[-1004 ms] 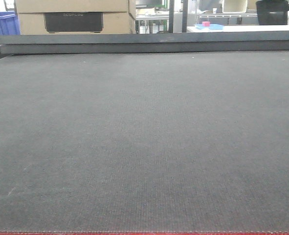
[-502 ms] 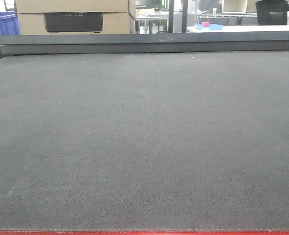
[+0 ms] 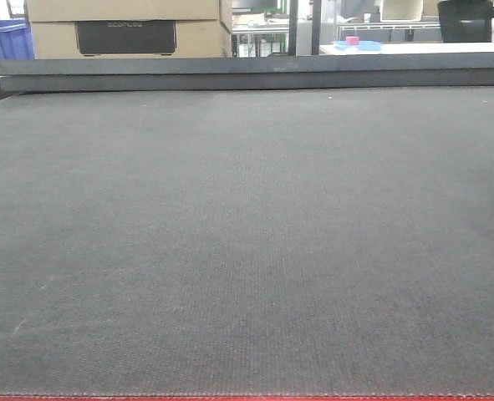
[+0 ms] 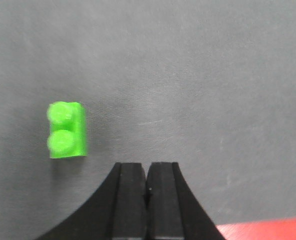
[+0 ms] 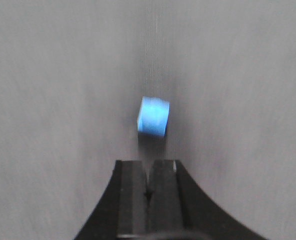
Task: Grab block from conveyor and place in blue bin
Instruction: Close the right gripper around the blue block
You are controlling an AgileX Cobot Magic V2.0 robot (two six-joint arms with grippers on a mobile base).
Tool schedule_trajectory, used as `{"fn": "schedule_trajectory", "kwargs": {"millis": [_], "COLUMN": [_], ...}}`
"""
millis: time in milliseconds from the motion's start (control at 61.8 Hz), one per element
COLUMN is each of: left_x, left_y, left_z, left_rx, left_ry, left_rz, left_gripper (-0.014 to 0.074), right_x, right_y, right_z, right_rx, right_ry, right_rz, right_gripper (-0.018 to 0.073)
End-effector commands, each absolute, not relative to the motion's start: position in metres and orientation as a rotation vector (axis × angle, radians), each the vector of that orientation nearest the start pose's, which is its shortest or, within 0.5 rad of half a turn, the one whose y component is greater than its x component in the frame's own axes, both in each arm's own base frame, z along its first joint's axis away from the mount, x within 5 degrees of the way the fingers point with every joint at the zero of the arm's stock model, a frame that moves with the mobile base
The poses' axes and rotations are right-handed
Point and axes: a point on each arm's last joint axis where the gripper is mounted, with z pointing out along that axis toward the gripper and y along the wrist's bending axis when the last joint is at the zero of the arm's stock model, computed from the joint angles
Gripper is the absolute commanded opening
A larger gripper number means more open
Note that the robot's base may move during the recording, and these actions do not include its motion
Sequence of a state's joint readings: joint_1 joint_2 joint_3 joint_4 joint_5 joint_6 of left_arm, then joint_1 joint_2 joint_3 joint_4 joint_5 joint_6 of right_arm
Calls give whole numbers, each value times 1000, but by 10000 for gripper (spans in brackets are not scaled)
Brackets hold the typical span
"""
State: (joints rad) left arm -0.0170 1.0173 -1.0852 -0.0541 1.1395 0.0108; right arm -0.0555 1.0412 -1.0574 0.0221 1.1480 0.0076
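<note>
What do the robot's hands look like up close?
Both look alike. The left hand is matt black: two flat, square-tipped fingers on a base that flares out in curves. The right hand has the same shape. No cables or markings show.

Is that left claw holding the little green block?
No, the green block lies on the conveyor, off to one side of the left gripper, whose jaws are shut on nothing.

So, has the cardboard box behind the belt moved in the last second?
No. The cardboard box sits exactly where it did, its bottom edge meeting the dark rail at the same spot in the front view.
</note>
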Motion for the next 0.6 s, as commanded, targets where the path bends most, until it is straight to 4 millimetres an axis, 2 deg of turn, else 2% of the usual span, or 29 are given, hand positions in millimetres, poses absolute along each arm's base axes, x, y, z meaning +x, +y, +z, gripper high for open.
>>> {"fn": "schedule_trajectory", "kwargs": {"millis": [0, 243, 324, 405, 518, 583], "left_x": [193, 217, 220, 222, 222, 222], "left_y": [-9, -9, -9, -9, -9, -9], "left_z": [364, 343, 339, 338, 338, 338], "left_rx": [-59, -74, -75, -76, -76, -76], "left_ry": [2562, 2667, 2682, 2689, 2689, 2689], "left_rz": [-112, -112, -111, -111, -111, -111], "left_gripper": [-111, -111, -111, -111, -111, -111], "right_x": [200, 245, 257, 265, 277, 282], "right_y": [-10, -13, -14, -14, -15, -15], "right_z": [341, 311, 300, 287, 270, 264], "right_rx": [104, 226, 231, 243, 277, 280], "right_ry": [2739, 2866, 2888, 2935, 2979, 2980], "right_rz": [16, 36, 36, 35, 39, 45], "right_gripper": [-162, -162, -130, -15, 275, 361]}}
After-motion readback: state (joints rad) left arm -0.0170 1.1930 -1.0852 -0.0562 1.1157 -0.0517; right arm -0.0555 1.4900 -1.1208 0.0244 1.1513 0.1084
